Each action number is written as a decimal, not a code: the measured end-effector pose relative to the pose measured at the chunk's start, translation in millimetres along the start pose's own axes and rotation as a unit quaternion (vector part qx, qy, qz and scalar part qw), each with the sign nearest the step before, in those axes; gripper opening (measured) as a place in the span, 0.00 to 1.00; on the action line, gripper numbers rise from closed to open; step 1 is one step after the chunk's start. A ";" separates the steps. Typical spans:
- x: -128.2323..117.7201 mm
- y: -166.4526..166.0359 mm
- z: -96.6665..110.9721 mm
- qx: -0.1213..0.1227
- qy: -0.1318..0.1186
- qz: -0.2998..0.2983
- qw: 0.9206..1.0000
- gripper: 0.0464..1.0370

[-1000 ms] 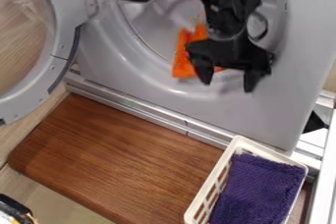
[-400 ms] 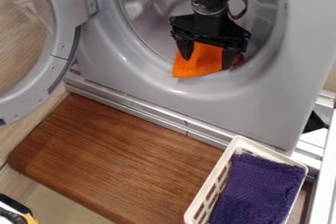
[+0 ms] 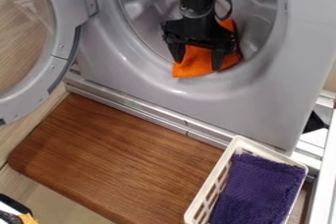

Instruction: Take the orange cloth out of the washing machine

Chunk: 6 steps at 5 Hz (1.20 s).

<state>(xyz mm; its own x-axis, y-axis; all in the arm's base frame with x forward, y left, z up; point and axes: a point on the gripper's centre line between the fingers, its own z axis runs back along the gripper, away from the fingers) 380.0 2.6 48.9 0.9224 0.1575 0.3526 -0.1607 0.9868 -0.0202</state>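
Hanging my hand [image 3: 197, 66], fingers spread, over the orange cloth [image 3: 189, 71]: it's right below and between them, at the lower lip of the washing machine [image 3: 259, 105]. Squeezing should catch it imo. White basket [image 3: 264, 151]'s well off.

soft, fairly even light falls across the grey front [image 3: 111, 66], with a pale highlight along the lower rim [image 3: 177, 90] of the round opening. faint glare streaks the door glass [image 3: 23, 21]. the drum [image 3: 154, 24] looks dimmer inside, where shadow edges are perhaps too faint to trace.
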 end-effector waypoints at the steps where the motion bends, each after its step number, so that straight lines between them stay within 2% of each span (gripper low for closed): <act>1: 7.6 4.5 -13.2 -0.006 -0.006 0.016 1.000 0.91; 2: 6.4 2.9 -15.8 0.022 -0.025 0.038 0.999 0.62; 3: 1.7 6.9 -16.5 0.035 -0.023 0.044 0.998 0.32; 4: -4.6 3.9 -14.9 0.040 -0.020 0.037 0.998 0.13; 5: -11.2 1.6 -9.5 0.034 -0.018 0.047 0.998 0.06; 6: -15.4 -3.6 12.7 0.036 -0.032 0.046 0.998 0.06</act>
<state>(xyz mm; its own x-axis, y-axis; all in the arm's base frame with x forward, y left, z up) 361.8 -3.9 55.4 0.8791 0.2417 0.4109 -0.2700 0.9628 0.0112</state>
